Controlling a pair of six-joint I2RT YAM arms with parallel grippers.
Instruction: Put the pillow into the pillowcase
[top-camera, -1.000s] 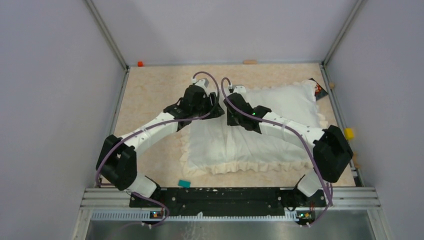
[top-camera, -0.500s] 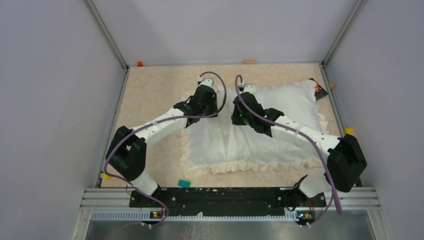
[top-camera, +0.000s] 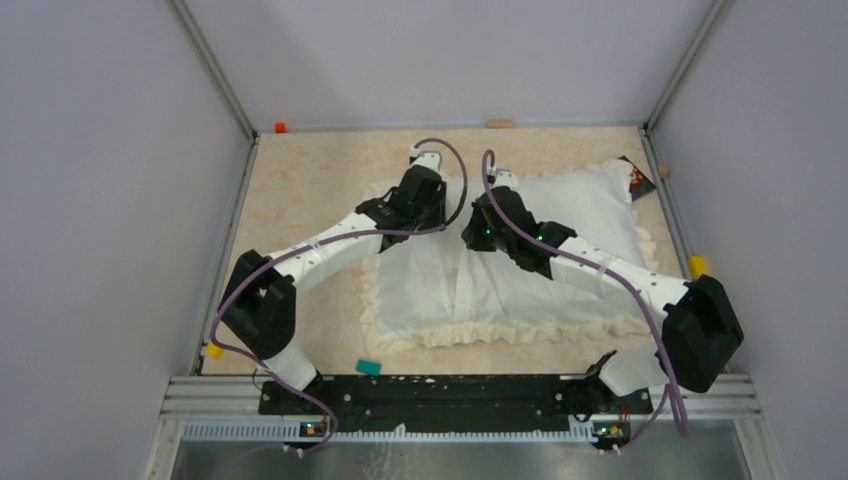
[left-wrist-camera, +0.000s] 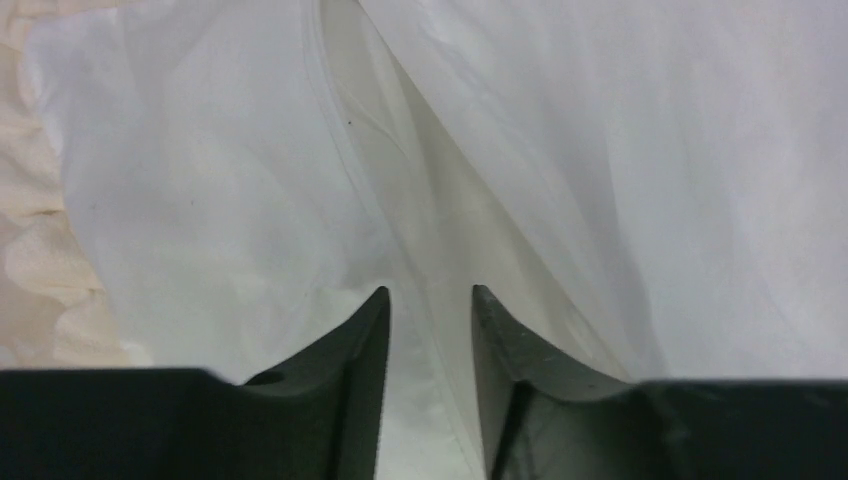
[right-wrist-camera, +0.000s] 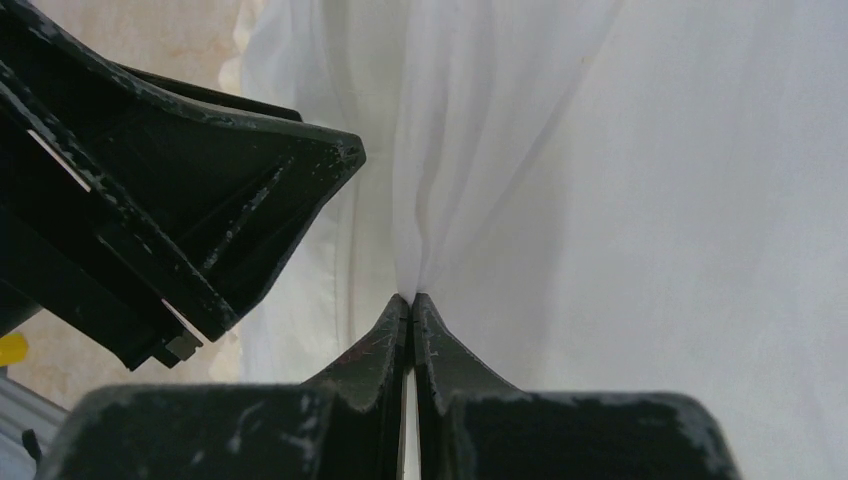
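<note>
The pillowcase (top-camera: 470, 290) is a cream-white fabric sack with a frilly border, lying on the beige table. Its right half bulges plumply. The quilted, yellow-edged pillow does not show in any view. My left gripper (top-camera: 430, 220) is over the case's far left part. In the left wrist view the gripper (left-wrist-camera: 430, 295) is open, with a fold and seam of white fabric (left-wrist-camera: 400, 200) running between the jaws. My right gripper (top-camera: 478, 232) is just to its right. In the right wrist view it (right-wrist-camera: 412, 297) is shut on a pinched ridge of pillowcase fabric (right-wrist-camera: 440, 180), with the left gripper (right-wrist-camera: 200, 200) close beside it.
A black and red item (top-camera: 637, 178) lies by the case's far right corner. A teal block (top-camera: 369, 367) sits near the front rail, and small yellow pieces lie at the right edge (top-camera: 698, 266) and left edge (top-camera: 213, 351). Grey walls enclose the table on three sides.
Both arms have shifted to the right while their fingertips have stayed nearly in place. The two grippers have stayed close together. The fabric between them is more gathered.
</note>
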